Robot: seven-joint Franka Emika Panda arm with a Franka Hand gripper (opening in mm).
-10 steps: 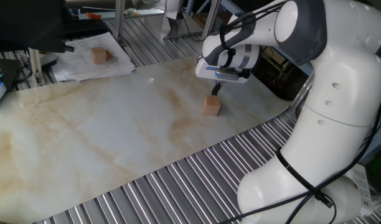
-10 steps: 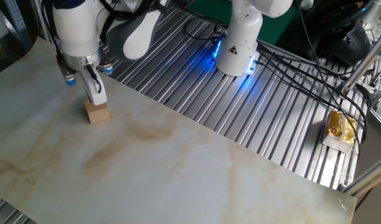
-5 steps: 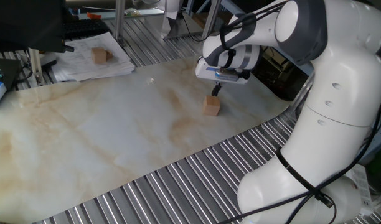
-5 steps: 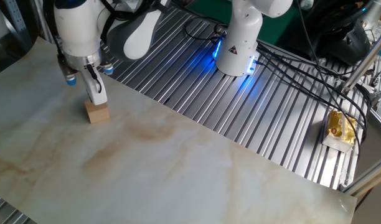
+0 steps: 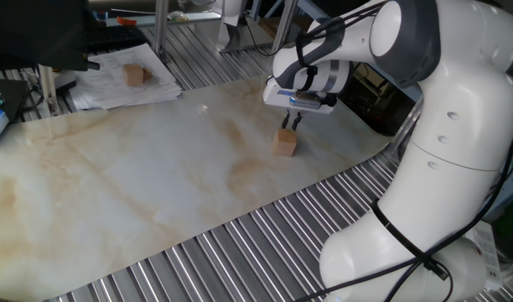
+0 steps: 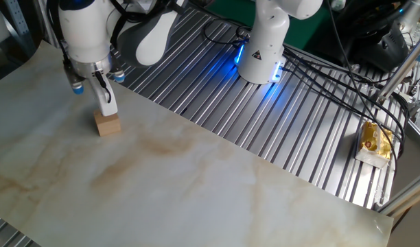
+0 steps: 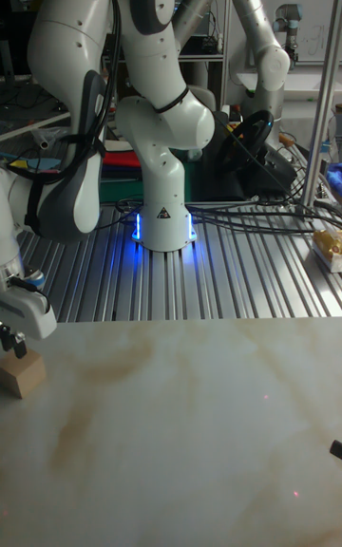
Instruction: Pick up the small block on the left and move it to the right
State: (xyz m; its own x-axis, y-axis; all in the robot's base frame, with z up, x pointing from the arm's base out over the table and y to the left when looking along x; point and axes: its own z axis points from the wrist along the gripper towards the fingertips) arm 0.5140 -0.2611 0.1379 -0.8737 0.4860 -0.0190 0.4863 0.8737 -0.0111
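The small block (image 5: 284, 143), a pale tan wooden cube, rests on the marbled sheet (image 5: 156, 180) near its edge by the arm. My gripper (image 5: 293, 123) hangs straight over it, fingertips just above its top face and slightly parted, holding nothing. The other fixed view shows the block (image 6: 108, 125) at the sheet's left with the gripper (image 6: 106, 106) just over it. In the tall fixed view the block (image 7: 21, 373) sits at the left edge, and the gripper (image 7: 11, 346) is apart from it.
A darker brown cube (image 5: 136, 75) lies on a stack of papers (image 5: 106, 91) beyond the sheet. Ribbed metal tabletop (image 5: 240, 243) surrounds the sheet. The arm's base (image 6: 261, 51) glows blue, and a yellow packet (image 6: 375, 143) lies far right.
The fingertips have spread a little above the block. The block has not moved.
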